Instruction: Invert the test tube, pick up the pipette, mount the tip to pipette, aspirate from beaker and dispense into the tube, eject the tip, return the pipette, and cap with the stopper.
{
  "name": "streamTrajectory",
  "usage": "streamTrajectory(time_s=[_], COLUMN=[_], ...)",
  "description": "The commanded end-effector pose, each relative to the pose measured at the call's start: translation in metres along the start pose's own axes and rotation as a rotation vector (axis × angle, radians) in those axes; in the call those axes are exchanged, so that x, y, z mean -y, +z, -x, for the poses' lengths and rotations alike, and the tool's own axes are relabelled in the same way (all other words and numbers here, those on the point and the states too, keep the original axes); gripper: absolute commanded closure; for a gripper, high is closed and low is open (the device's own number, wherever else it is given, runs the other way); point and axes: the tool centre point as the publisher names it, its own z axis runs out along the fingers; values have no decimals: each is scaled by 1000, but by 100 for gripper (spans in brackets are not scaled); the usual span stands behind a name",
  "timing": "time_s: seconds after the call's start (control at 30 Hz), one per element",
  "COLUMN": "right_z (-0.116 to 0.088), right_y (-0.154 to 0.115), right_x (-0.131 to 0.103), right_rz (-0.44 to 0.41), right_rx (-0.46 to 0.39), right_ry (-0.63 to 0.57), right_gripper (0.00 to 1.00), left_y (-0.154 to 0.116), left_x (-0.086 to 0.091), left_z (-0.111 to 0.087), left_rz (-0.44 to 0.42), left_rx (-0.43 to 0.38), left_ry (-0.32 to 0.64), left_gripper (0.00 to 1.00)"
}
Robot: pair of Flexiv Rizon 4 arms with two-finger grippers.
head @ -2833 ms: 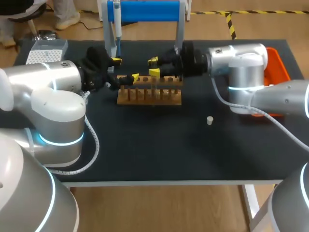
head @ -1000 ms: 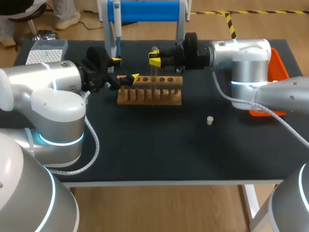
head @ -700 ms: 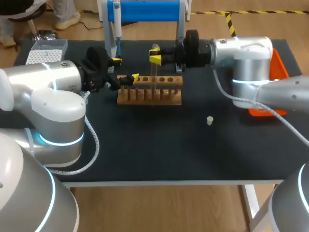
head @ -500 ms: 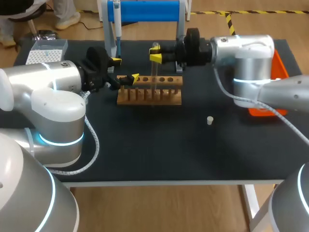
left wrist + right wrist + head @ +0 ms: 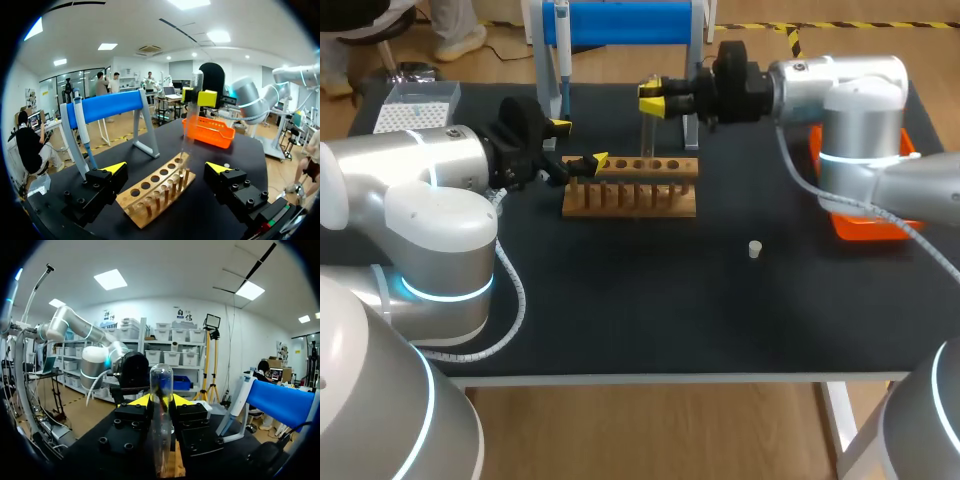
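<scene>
So, slip risk on the flip.
Right pincer (image 5: pixel 656 98) clamps the clear glass test tube (image 5: pixel 647 130), round end up, above the slotted wooden rack (image 5: pixel 630 190); left pincer (image 5: pixel 579 142) gapes wide, empty, at the rack's end. Smooth glass may slide out or clip the rack.

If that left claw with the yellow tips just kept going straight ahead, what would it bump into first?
Probably the wooden test tube rack, lying just ahead of the open left gripper, though depth is unclear.
</scene>
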Motion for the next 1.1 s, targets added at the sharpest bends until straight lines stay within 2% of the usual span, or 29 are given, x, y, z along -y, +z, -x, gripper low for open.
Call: streamTrajectory(time_s=[0.03,0.73,0.87,1.1], right_z=[-7,-7,-6,9], right_y=[-7,-7,-9,-12], right_x=[-8,-8,-10,-14], right_rz=[-15,-15,-35,-62], right_rx=[10,10,15,10], right_ry=[1,1,163,566], right_gripper=[100,100,100,100], left_y=[0,0,0,0], left_x=[-2,-2,-2,-2], left_z=[1,1,1,1], left_rz=[-6,-6,-6,-6], left_rx=[-3,-3,-3,-3], left_ry=[1,1,1,1], left_gripper=[0,0,0,0])
